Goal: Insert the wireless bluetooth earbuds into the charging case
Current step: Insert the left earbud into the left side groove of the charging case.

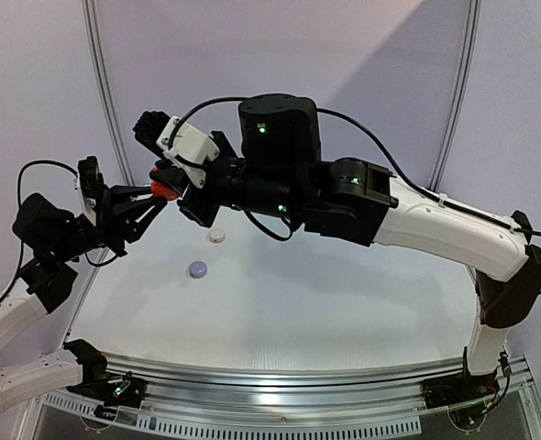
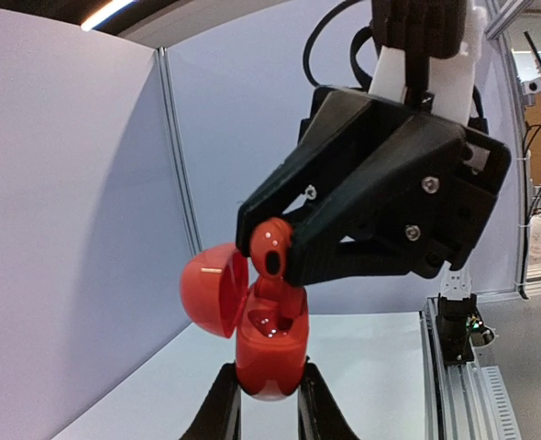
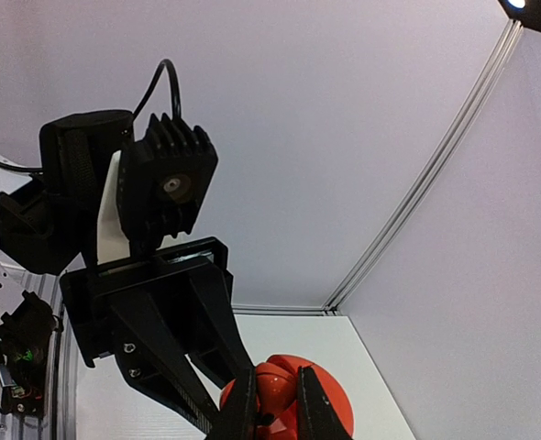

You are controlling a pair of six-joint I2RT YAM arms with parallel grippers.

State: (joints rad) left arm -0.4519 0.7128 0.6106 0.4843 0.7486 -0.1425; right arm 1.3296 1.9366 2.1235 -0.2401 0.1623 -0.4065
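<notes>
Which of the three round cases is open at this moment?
The red case, held above the table in the left gripper, its lid swung aside. The white case and the lavender case lie on the table and look closed.

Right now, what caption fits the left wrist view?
Left claw grips the open red case; right claw holds a red earbud at its opening.

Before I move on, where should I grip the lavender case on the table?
The lavender case lies flat, round and low, apart from the white case. Come straight down from above and close the fingers across its curved sides; any direction across it looks free.
</notes>
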